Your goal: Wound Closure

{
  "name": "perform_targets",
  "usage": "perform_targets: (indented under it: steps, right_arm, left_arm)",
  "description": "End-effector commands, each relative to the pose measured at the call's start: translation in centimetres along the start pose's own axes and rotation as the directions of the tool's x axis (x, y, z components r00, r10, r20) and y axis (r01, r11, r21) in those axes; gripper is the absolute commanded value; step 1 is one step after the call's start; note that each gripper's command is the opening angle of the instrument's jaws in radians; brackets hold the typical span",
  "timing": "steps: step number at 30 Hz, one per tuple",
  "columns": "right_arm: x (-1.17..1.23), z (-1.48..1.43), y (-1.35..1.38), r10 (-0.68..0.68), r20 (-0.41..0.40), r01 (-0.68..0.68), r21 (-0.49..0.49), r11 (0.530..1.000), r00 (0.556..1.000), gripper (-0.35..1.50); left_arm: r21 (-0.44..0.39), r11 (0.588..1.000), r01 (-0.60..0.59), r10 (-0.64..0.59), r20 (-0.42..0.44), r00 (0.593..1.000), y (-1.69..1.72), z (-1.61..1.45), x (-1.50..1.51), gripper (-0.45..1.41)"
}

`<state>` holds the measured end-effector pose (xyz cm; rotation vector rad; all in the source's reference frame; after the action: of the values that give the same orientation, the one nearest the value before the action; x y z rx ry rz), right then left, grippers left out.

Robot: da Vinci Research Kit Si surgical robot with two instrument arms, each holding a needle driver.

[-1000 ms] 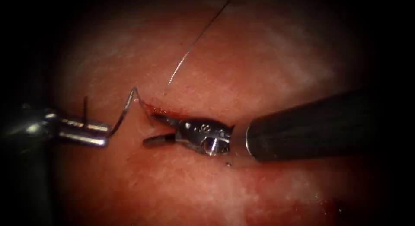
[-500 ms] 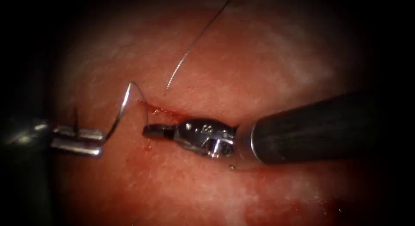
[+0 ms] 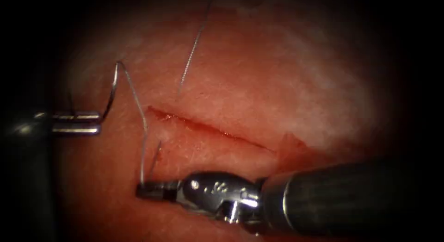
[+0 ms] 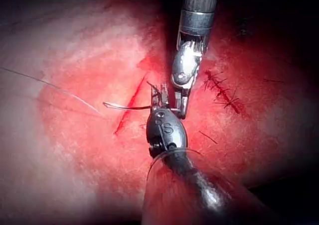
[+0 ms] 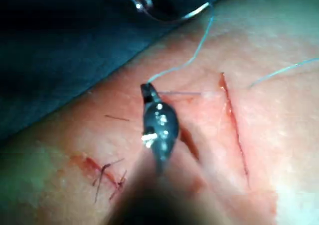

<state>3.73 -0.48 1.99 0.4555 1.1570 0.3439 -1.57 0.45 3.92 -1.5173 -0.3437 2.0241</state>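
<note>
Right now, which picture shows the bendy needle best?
The endoscope view: the whole curve of the needle shows, clear of the tissue, with the left end effector holding one end. The right wrist view catches part of the curve.

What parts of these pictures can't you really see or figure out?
- Endoscope view: the dark edge hides the left tool shaft, so only its tip, shut on the needle near one end, shows.
- The thread runs off the top edge; its far end is cut off.
- Right wrist view: the right tool shaft is blurred, being so close.
- Whether the thread passes through the tissue at the cut is too fine to tell.
</note>
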Motion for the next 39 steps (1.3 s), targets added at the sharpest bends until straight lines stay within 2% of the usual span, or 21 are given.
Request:
perform_targets:
  steps: [1,2,3,4,13,16,18,21,23,24,25,26,35,39]
  right_arm:
    - [-0.03,0.04,0.06,-0.045,-0.007,0.044,-0.07,0.997,0.999,0.99]
    - [-0.03,0.04,0.06,-0.045,-0.007,0.044,-0.07,0.997,0.999,0.99]
    - [-0.07,0.02,0.16,-0.045,-0.019,0.044,-0.088,0.995,0.999,1.15]
    - [-0.11,0.0,0.21,-0.049,-0.021,0.047,-0.098,0.994,0.999,1.18]
    - [-0.46,-0.06,0.5,-0.064,0.003,0.064,-0.157,0.985,0.998,1.13]
    - [-0.61,0.08,0.63,-0.069,0.034,0.074,-0.176,0.982,0.997,1.06]
    - [-0.73,0.28,0.77,-0.074,0.046,0.082,-0.198,0.977,0.996,1.01]
    - [-0.79,0.46,0.95,-0.074,0.057,0.084,-0.222,0.971,0.996,0.98]
    - [-0.79,0.52,1.03,-0.054,0.054,0.065,-0.232,0.971,0.997,0.86]
    - [-0.78,0.55,1.08,0.018,0.038,-0.008,-0.239,0.971,0.999,0.56]
    - [-0.78,0.56,1.1,0.047,0.03,-0.039,-0.237,0.971,0.998,0.17]
    - [-0.79,0.58,1.12,0.082,0.025,-0.074,-0.239,0.968,0.996,-0.35]
    - [-0.81,0.47,1.03,0.15,0.064,-0.132,-0.233,0.964,0.987,-0.35]
    - [-0.69,0.29,0.73,0.167,0.058,-0.151,-0.213,0.965,0.984,-0.35]
  left_arm:
    - [0.013,1.0,-0.023,0.023,-0.01,1.0,0.03,-0.02,-0.07,-0.45]
    - [0.013,1.0,-0.023,0.023,-0.01,1.0,0.03,-0.02,-0.07,-0.45]
    - [0.039,0.999,-0.029,0.029,-0.016,0.999,-0.06,-0.09,-0.06,-0.45]
    - [0.05,0.998,-0.031,0.033,-0.025,0.999,-0.1,-0.12,-0.07,-0.45]
    - [0.16,0.987,-0.03,0.035,-0.032,0.999,-0.64,-0.41,-0.25,-0.45]
    - [0.185,0.982,-0.037,0.042,-0.023,0.999,-0.73,-0.4,-0.35,-0.45]
    - [0.177,0.983,-0.041,0.047,-0.03,0.998,-0.72,-0.34,-0.39,-0.45]
    - [0.173,0.984,-0.042,0.048,-0.033,0.998,-0.69,-0.32,-0.4,-0.45]
    - [0.171,0.984,-0.048,0.055,-0.033,0.998,-0.69,-0.32,-0.4,-0.45]
    - [0.172,0.984,-0.049,0.055,-0.033,0.998,-0.68,-0.33,-0.4,-0.45]
    - [0.172,0.984,-0.049,0.055,-0.032,0.998,-0.67,-0.33,-0.4,-0.45]
    - [0.17,0.984,-0.049,0.056,-0.033,0.998,-0.67,-0.33,-0.41,-0.45]
    - [0.161,0.986,-0.045,0.053,-0.044,0.998,-0.64,-0.29,-0.42,-0.45]
    - [0.147,0.988,-0.04,0.047,-0.048,0.998,-0.62,-0.19,-0.47,-0.45]
